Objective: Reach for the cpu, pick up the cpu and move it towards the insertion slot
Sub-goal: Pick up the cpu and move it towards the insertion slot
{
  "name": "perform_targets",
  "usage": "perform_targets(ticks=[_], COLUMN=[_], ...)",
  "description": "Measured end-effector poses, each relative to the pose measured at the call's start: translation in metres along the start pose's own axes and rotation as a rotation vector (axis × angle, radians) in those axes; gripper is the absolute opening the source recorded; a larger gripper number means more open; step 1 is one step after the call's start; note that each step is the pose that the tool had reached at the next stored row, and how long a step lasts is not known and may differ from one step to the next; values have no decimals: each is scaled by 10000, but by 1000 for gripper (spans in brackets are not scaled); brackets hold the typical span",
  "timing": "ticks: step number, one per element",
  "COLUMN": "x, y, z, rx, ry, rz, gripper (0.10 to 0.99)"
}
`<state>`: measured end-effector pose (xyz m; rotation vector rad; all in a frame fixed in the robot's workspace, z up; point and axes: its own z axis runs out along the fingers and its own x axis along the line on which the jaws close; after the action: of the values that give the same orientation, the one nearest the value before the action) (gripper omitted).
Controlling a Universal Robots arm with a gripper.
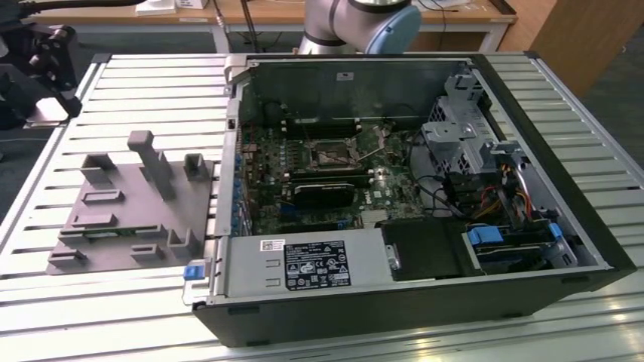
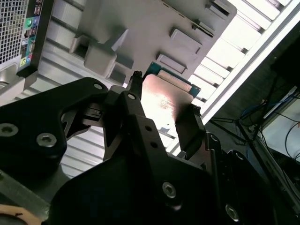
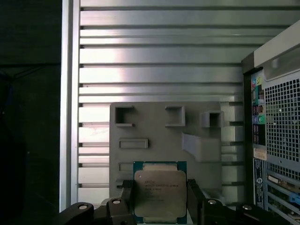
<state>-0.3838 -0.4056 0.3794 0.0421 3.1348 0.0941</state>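
My gripper [image 3: 159,206] is shut on the cpu [image 3: 159,192], a flat square chip with a silvery top and a green rim. One black finger [image 3: 124,199] presses each side of it. In the second wrist view the cpu [image 2: 164,96] sits between the same fingers [image 2: 135,96], lifted well above the grey plastic fixture [image 2: 140,28]. That fixture [image 3: 164,126] lies far below the chip on the slatted table. The insertion slot [image 1: 329,154], a dark square in a silvery bracket, sits on the motherboard inside the open computer case in the exterior view.
The open black computer case [image 1: 423,188] fills the exterior view's right, its rear port panel [image 3: 276,122] close beside the fixture. The grey fixture [image 1: 131,219] with upright posts lies on the exterior view's left. The slatted metal table [image 1: 151,90] ends in an edge rail [image 3: 68,108].
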Motion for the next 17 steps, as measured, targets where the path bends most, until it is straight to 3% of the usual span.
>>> perform_targets(ticks=[17], x=[-436], y=[8], z=[2], rx=[-119], ry=[4], rz=[1], gripper=[537])
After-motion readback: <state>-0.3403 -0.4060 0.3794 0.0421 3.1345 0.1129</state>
